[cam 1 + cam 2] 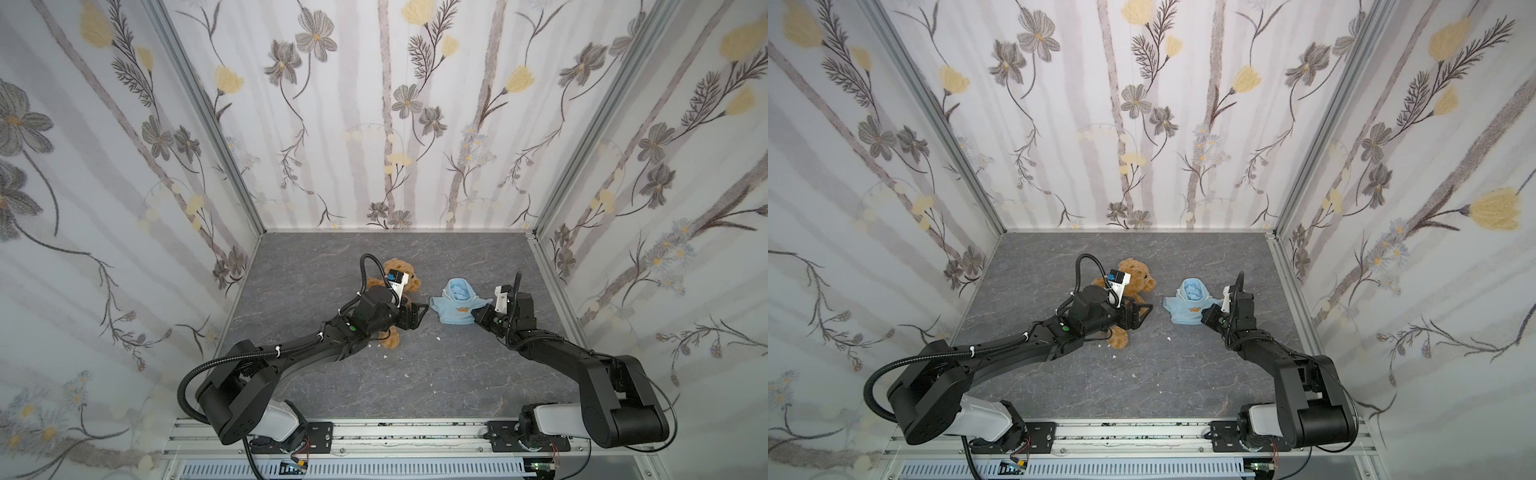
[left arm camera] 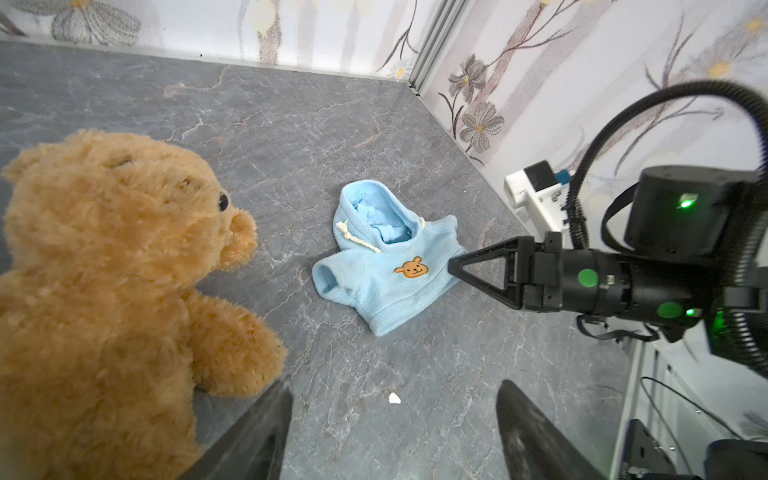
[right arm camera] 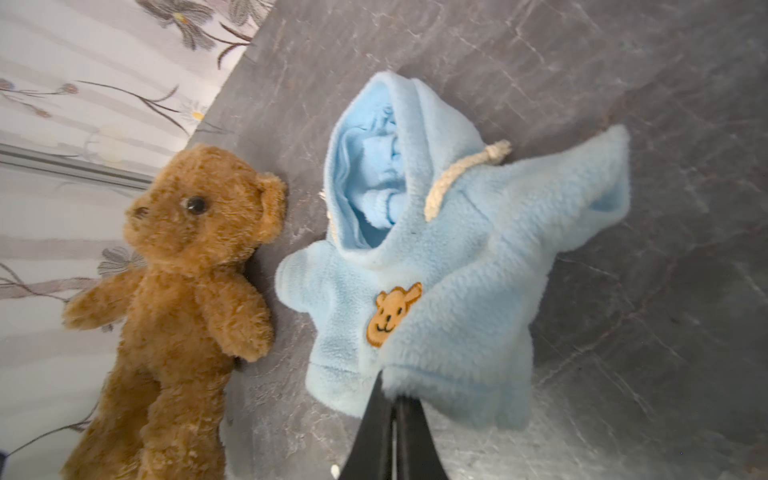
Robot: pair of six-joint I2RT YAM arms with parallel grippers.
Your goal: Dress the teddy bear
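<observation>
The golden-brown teddy bear [image 1: 400,271] lies on its back on the grey floor, its middle hidden under my left arm in both top views; one leg [image 1: 390,339] shows below the arm. It fills the side of the left wrist view [image 2: 104,270]. My left gripper [image 1: 420,311] [image 2: 395,384] hovers open beside the bear's arm, nothing between its fingers. A light-blue hooded top [image 1: 455,305] [image 3: 457,270] lies between the bear and the right arm. My right gripper [image 1: 478,319] [image 3: 392,395] is shut on the top's bottom hem.
Flowered walls [image 1: 374,124] close in the floor on three sides. A metal rail [image 1: 415,432] with both arm bases runs along the front. Small white crumbs [image 1: 437,338] [image 2: 394,399] lie on the floor near the bear.
</observation>
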